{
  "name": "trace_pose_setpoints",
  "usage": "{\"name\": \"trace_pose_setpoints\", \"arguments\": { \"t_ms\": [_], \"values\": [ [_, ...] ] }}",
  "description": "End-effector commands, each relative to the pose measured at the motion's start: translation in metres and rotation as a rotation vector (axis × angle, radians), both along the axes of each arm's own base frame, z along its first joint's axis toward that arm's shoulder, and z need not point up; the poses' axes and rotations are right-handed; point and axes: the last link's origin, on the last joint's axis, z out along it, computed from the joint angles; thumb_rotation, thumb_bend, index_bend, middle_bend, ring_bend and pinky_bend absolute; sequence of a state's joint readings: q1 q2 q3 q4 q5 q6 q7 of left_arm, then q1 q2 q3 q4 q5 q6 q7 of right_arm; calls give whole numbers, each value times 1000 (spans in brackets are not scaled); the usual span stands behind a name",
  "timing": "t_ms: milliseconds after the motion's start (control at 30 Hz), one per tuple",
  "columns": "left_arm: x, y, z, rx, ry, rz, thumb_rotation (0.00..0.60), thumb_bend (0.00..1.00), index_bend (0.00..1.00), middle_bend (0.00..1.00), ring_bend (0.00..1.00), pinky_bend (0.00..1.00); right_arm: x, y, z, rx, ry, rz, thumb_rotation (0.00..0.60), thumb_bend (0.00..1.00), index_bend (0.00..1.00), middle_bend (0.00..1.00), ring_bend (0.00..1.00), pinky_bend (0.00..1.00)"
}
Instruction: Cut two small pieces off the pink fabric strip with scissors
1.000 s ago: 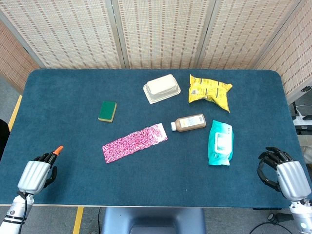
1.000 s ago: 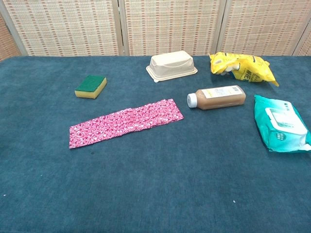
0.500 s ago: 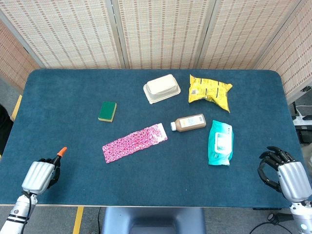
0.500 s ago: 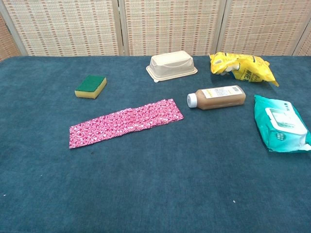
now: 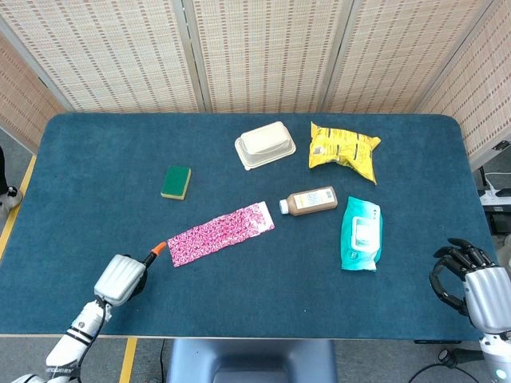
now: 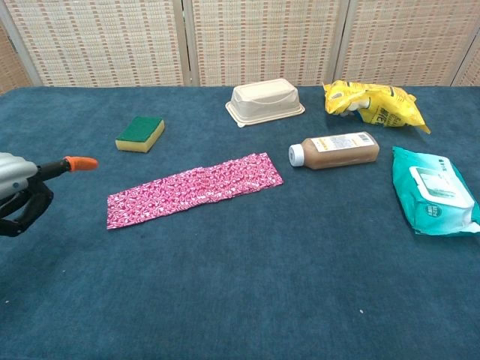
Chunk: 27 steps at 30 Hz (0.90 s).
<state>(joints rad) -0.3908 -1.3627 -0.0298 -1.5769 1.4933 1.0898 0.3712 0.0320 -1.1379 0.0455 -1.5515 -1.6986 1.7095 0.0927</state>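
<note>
I see staged lab setup: woven folding screen panels (image 5: 263,52), blue felt-covered table (image 5: 96,159), yellow floor tape (image 5: 128,359).

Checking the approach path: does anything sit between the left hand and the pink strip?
Nothing visible does. The left hand, holding an orange-tipped tool, is just off the near end of the strip, with only bare table between. The sponge lies further back, off that line.
</note>
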Motion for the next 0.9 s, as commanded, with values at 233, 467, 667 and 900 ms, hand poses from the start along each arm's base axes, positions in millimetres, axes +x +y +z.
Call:
{"name": "trace_pose_setpoints", "arguments": {
  "t_ms": [233, 467, 667, 900],
  "values": [
    [13, 23, -27, -82, 19, 33, 600, 822, 11, 698, 765, 664, -1, -1, 0, 22, 1, -16, 600, 316, 334, 414, 229, 356],
    [14, 25, -39, -136, 34, 52, 600, 822, 76, 695, 766, 664, 0, 0, 1, 22, -2, -14, 600, 316, 334, 414, 229, 356],
    [9, 26, -46, -168, 65, 77, 600, 822, 161, 693, 766, 664, 0, 0, 2, 20, -5, -11, 600, 316, 334, 414, 228, 356],
    [7, 28, -51, -179, 80, 95, 600, 822, 191, 691, 767, 665, 0, 0, 2, 26, -5, -11, 600, 316, 334, 414, 228, 356]
  ]
}}
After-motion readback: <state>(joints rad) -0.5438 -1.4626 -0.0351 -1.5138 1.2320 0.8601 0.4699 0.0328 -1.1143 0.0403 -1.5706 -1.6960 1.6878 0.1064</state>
